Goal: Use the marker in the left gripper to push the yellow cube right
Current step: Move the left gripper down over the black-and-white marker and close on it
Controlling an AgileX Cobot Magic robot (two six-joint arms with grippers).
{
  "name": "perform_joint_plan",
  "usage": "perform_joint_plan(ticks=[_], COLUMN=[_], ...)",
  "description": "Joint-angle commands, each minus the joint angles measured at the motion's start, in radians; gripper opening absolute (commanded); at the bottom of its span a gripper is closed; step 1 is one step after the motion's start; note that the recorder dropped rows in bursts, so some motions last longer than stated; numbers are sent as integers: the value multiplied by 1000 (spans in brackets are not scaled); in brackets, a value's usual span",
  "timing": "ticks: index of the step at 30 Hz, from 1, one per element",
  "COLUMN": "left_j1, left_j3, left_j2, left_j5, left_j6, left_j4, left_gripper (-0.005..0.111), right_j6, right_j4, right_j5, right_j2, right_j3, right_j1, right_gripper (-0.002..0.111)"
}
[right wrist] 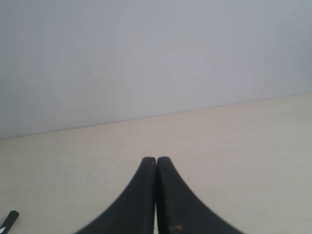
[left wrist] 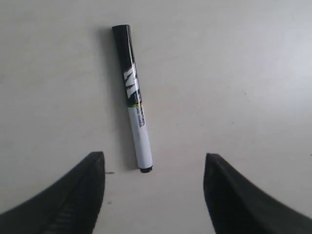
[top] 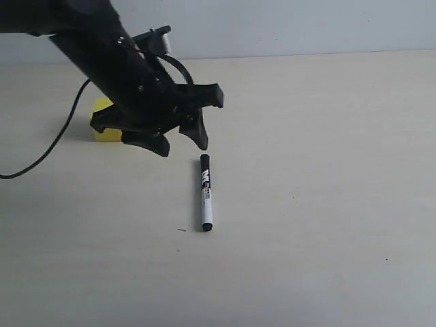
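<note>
Left claw (top: 184, 148) spread wide, empty, hanging above the table (top: 327, 204). Near its tips, flat on the table: marker (top: 206, 193), slim white barrel, black cap, black label print. Yellow cube (top: 103, 131) behind the arm (partly hidden), bright and matte. Right claw (right wrist: 156, 163) pressed closed.

the marker (left wrist: 132, 100) bears a black label band with one large white sign that looks like a letter m; beside it on the white barrel run lines of small dark print, too fine to read
</note>
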Motion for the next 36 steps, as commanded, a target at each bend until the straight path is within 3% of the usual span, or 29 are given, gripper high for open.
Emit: perform_joint_plan(ticks=[1, 7, 10, 13, 34, 36], left_j1=[-59, -144, -155, -155, -155, -155], left_j3=[-130, -297, -343, -348, -346, -346], left_j2=[103, 305, 375, 417, 437, 437], left_j5=[116, 208, 234, 227, 212, 212], left_j6=[-158, -234, -258, -280, -280, -284], left_j4=[161, 309, 315, 315, 319, 317], left_gripper=[59, 59, 60, 68, 67, 62], right_j6=[-8, -8, -8, -8, -8, -8], right_j4=[3, 3, 3, 3, 3, 3], right_j5=[-10, -10, -10, -10, -10, -10], right_j2=[-5, -5, -5, -5, -5, -5], right_j3=[5, 5, 5, 5, 5, 5], right_j1=[-4, -4, -4, -4, -4, -4], right_gripper=[0, 0, 0, 0, 0, 0])
